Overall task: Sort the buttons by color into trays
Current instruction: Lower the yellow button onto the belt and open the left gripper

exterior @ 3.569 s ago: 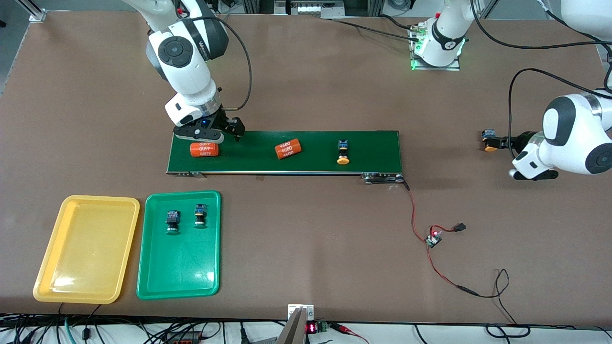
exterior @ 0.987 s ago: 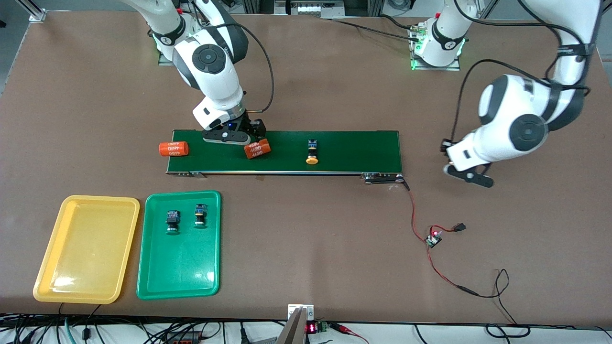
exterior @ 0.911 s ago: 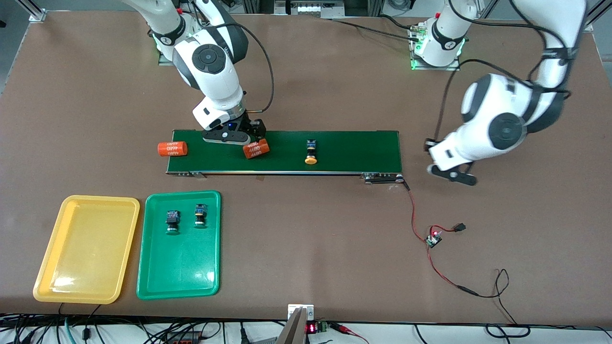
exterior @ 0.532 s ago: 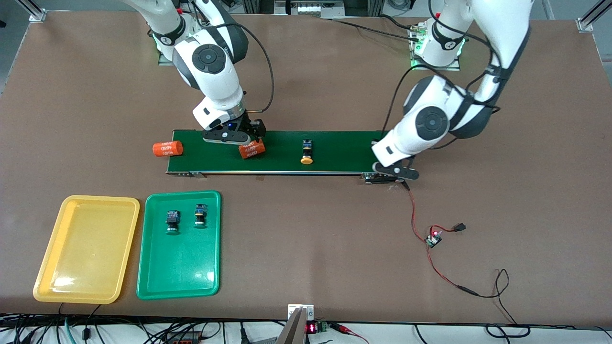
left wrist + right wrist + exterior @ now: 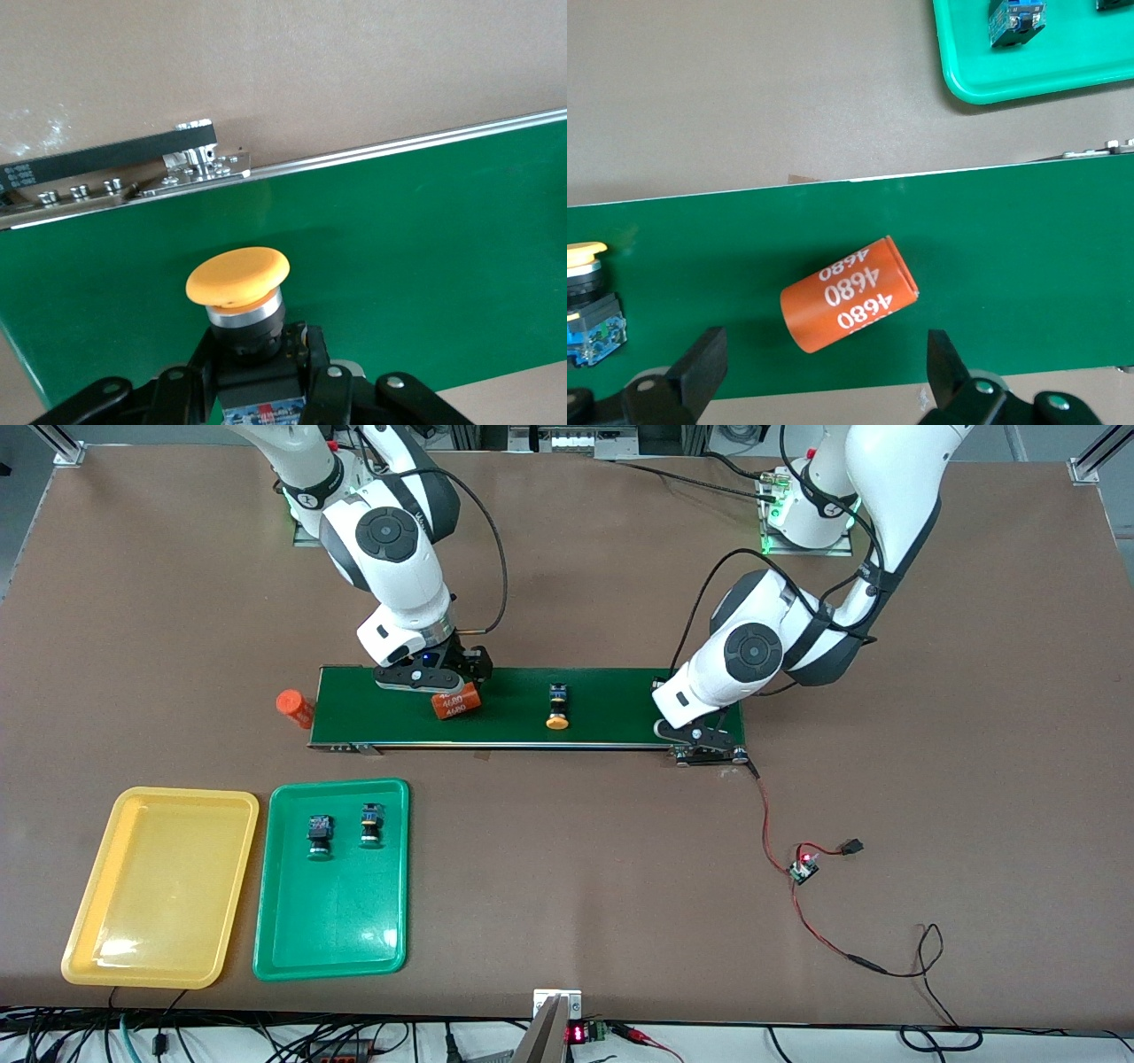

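My left gripper (image 5: pixel 698 732) (image 5: pixel 257 354) is shut on the dark body of an orange-yellow button (image 5: pixel 237 276) and hangs low over the conveyor belt's (image 5: pixel 620 695) end toward the left arm. A second orange-yellow button (image 5: pixel 556 708) (image 5: pixel 586 305) lies at mid-belt. My right gripper (image 5: pixel 434 684) (image 5: pixel 824 372) stands open over the belt, an orange "4680" cylinder (image 5: pixel 454 702) (image 5: pixel 849 294) just off its fingertips. Two green buttons (image 5: pixel 319 837) (image 5: pixel 371 825) lie in the green tray (image 5: pixel 332 921). The yellow tray (image 5: pixel 159 886) beside it holds nothing.
Another orange cylinder (image 5: pixel 294 707) sits on the table just off the belt's end toward the right arm. A red-black cable with a small circuit board (image 5: pixel 804 868) trails from the belt's motor end toward the front camera.
The left arm swung in from its end of the table to the belt's end, button in its grip. The belt carried the loose button and cylinder toward the right arm; the other cylinder rolled off.
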### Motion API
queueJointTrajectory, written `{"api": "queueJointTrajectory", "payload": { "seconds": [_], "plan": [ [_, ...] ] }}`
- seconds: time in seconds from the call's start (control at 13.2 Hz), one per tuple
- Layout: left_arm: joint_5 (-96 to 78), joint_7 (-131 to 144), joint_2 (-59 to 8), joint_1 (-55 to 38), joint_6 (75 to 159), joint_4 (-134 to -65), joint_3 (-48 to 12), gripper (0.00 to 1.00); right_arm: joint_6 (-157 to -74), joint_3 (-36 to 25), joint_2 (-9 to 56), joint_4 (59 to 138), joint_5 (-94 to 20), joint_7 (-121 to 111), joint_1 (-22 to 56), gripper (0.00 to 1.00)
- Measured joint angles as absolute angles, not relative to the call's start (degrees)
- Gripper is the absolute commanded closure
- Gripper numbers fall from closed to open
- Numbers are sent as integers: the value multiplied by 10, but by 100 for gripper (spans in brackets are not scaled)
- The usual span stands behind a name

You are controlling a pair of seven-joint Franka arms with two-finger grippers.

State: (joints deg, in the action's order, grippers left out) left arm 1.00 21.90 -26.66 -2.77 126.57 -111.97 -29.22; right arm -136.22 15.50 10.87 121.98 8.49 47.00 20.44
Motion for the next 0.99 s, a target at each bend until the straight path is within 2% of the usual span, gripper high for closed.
{"api": "queueJointTrajectory", "payload": {
  "seconds": [0.08, 0.61, 0.99],
  "plan": [
    [10, 219, -269, -28, 1266, -1120, -292, 0, -1362, 155, 109, 1220, 85, 470, 204, 0],
    [10, 228, -259, -25, 1262, -1108, -292, 0, -1362, 155, 109, 1220, 85, 470, 204, 0],
    [10, 228, -151, 10, 1145, -1071, -271, 0, -1358, 156, 117, 1190, 85, 480, 219, 0]
  ]
}}
